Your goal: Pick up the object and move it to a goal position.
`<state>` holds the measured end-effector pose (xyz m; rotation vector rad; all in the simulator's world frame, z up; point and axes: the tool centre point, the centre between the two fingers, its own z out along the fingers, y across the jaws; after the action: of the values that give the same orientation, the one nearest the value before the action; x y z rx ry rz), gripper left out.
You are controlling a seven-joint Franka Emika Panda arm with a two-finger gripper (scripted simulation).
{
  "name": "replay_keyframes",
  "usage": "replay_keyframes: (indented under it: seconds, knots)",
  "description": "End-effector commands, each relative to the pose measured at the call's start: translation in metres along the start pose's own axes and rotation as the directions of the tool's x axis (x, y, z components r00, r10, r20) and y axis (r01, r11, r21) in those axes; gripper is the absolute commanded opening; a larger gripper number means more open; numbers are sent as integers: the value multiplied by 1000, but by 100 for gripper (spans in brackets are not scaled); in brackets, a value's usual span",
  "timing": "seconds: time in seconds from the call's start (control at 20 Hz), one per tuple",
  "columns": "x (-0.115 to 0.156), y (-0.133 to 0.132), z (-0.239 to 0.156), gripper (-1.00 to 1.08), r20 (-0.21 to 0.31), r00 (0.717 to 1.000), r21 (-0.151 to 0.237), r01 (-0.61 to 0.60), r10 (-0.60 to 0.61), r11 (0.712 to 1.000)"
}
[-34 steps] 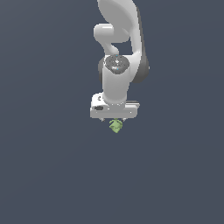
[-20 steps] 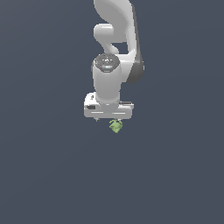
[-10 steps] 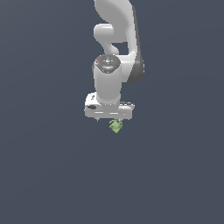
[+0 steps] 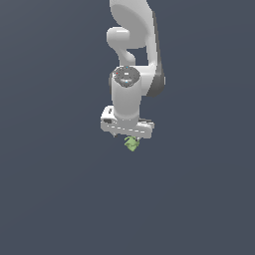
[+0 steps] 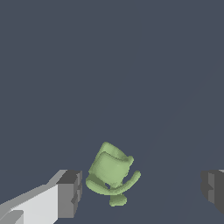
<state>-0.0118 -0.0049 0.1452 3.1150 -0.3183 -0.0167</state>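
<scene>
The tool hangs spread open right over the light-green object, which lies on the worktop between the dark fingertips but ungripped, so I judge the grasp, lift and carry all remain.

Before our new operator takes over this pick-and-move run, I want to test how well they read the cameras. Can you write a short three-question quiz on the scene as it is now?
1. True or false: the gripper is shut on the light-green object.
2. In the wrist view, the object lies: A) near the finger with the white body, B) near the other finger, C) outside the gap between the fingers.
3. In the exterior view, where does the object show relative to the gripper?

Key
1. False: the fingers stand wide apart, and neither one clamps the object.
2. A
3. Just below the gripper's underside.
</scene>
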Motion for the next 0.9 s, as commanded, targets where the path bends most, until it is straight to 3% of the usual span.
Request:
replay_keyframes:
  seconds: [0.0,0.35,0.85]
  knots:
    - [-5,-3,6,100,-1,999,2,-54,54,999]
    - [-21,-11,26,100,-2,974,8,-227,227,974]
    - [-42,-18,48,100,-2,907,13,-422,422,907]
